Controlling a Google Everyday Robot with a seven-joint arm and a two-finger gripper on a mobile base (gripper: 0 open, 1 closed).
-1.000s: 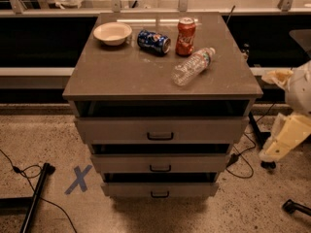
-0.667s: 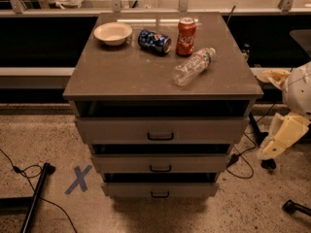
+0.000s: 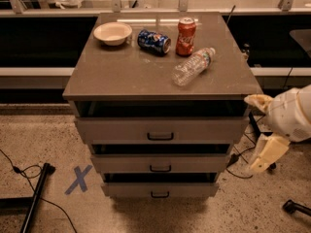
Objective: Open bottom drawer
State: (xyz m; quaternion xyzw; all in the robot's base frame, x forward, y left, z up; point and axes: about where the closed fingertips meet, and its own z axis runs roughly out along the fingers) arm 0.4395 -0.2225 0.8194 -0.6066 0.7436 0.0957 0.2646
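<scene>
The bottom drawer (image 3: 160,189) is the lowest and shortest of three grey drawer fronts on the cabinet, with a small black bar handle (image 3: 160,194). A dark gap shows above its front panel and its interior is hidden. My gripper (image 3: 256,132) is at the right of the cabinet, about level with the top and middle drawers and apart from them. Its two cream fingers (image 3: 266,153) are spread apart and hold nothing.
On the cabinet top (image 3: 121,76) are a white bowl (image 3: 112,33), a blue can on its side (image 3: 153,41), an upright red can (image 3: 186,29) and a lying plastic bottle (image 3: 193,66). Cables (image 3: 238,159) lie at the right, a black pole (image 3: 35,193) and a blue X mark (image 3: 78,179) at the left.
My gripper has moved a little down and to the left, closer to the cabinet's right side. The drawers and the things on top have not moved.
</scene>
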